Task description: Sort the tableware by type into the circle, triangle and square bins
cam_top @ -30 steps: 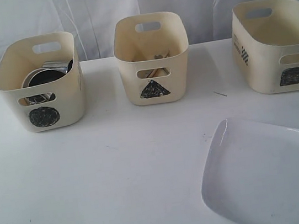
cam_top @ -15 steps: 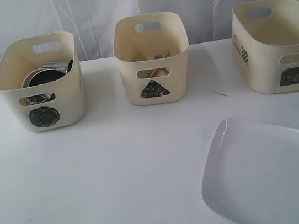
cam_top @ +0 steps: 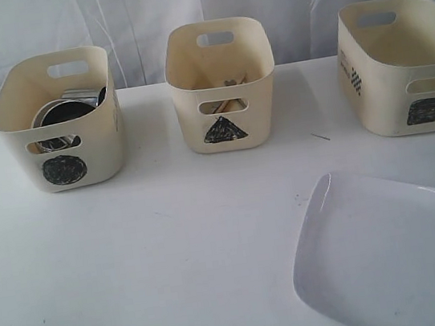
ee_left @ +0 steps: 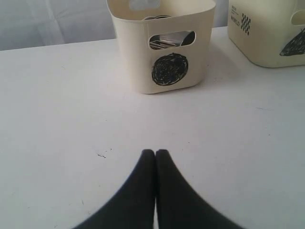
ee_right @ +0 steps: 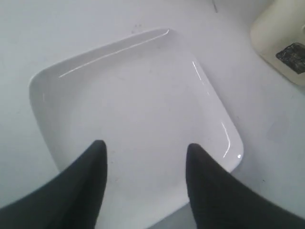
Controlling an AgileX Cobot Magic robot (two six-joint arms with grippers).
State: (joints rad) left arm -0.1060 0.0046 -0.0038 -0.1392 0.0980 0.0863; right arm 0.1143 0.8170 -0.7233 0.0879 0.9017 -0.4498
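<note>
Directly beneath spread right gripper [ee_right: 144,144]: large white squarish plate [ee_right: 128,86], ungripped. Sits well apart from left gripper [ee_left: 155,152], pressed together, facing cream circle-marked plastic tub [ee_left: 138,57].

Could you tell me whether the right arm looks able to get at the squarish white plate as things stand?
Probably yes: the right tool hangs open over the squarish white plate, nothing between them.
</note>
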